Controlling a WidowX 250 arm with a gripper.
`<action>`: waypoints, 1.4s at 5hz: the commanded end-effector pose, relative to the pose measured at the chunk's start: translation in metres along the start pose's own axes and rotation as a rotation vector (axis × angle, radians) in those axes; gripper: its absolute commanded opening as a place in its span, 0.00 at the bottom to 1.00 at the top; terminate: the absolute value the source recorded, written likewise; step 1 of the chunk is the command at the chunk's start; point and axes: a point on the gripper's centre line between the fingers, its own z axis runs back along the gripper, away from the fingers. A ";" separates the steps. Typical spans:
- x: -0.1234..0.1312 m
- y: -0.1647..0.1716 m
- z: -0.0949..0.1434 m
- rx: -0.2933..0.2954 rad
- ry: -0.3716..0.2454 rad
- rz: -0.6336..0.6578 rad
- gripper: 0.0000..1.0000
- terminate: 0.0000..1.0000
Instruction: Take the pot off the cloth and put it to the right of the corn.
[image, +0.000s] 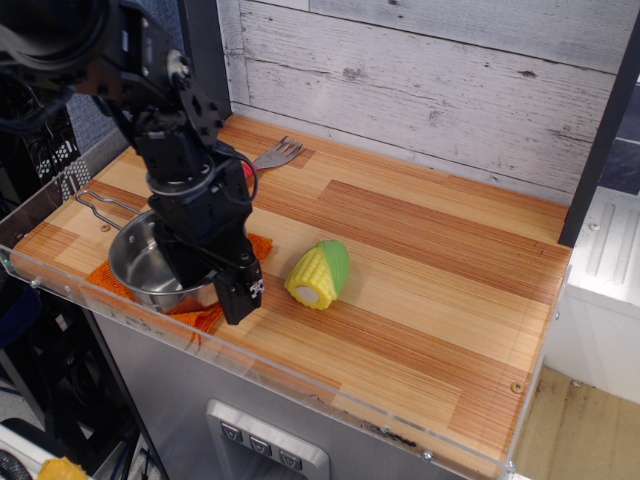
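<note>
Observation.image: end effector (215, 285) over pot's (140, 268) right rim

From my remote view, the claw (215, 285) and its arm cover the right half of the pot (145, 265); I cannot tell whether the jaws are closed on the rim. Only small orange patches of the cloth (200, 315) show beneath the pot and claw. The fork (272, 155) shows its tines, while most of its red handle is hidden behind the arm. The bench (420, 300) has its near right corner just inside the lower frame edge.
</note>
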 end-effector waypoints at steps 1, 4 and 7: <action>0.011 0.004 -0.003 0.032 -0.001 0.010 0.00 0.00; 0.010 0.012 0.048 0.007 -0.033 0.065 0.00 0.00; 0.081 -0.024 0.084 0.007 -0.077 -0.027 0.00 0.00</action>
